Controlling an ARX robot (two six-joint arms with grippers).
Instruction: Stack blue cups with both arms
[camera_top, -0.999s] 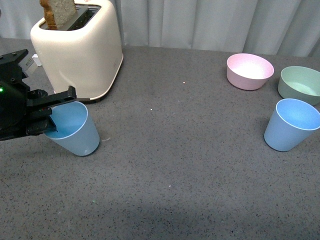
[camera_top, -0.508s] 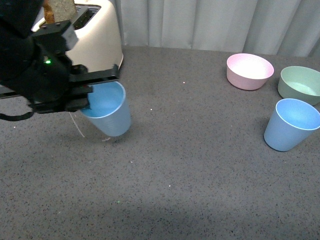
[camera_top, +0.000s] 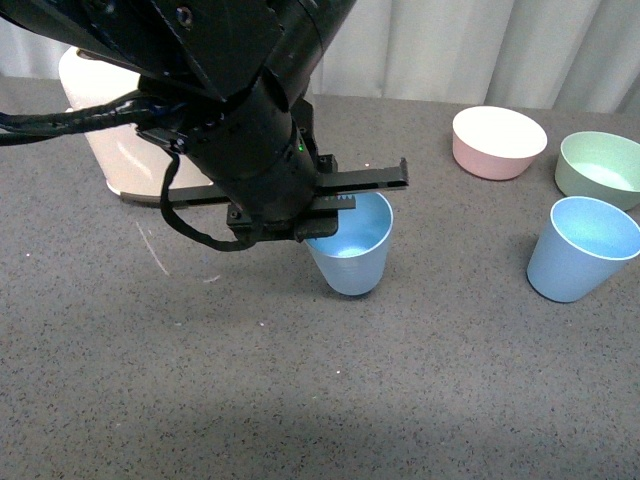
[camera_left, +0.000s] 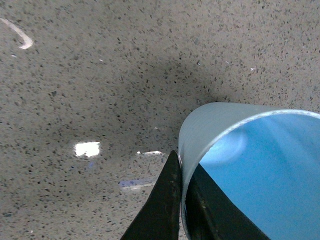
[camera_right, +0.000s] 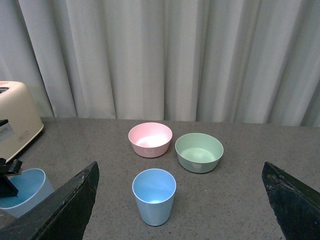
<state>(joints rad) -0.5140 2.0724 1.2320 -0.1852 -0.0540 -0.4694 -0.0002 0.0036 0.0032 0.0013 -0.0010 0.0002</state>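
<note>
Front view down onto table (camera_top: 480, 400); left wrist tight against blue cup (camera_left: 200, 131); right wrist distant, same cup.

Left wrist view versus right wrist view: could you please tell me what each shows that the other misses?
Only the left wrist view shows, close up, the left gripper pinching the held blue cup by its wall, one plate inside, one outside. Only the right wrist view shows the free blue cup, pink bowl, green bowl, toaster, curtain and the open right gripper. Both show the held blue cup and the grey table.
</note>
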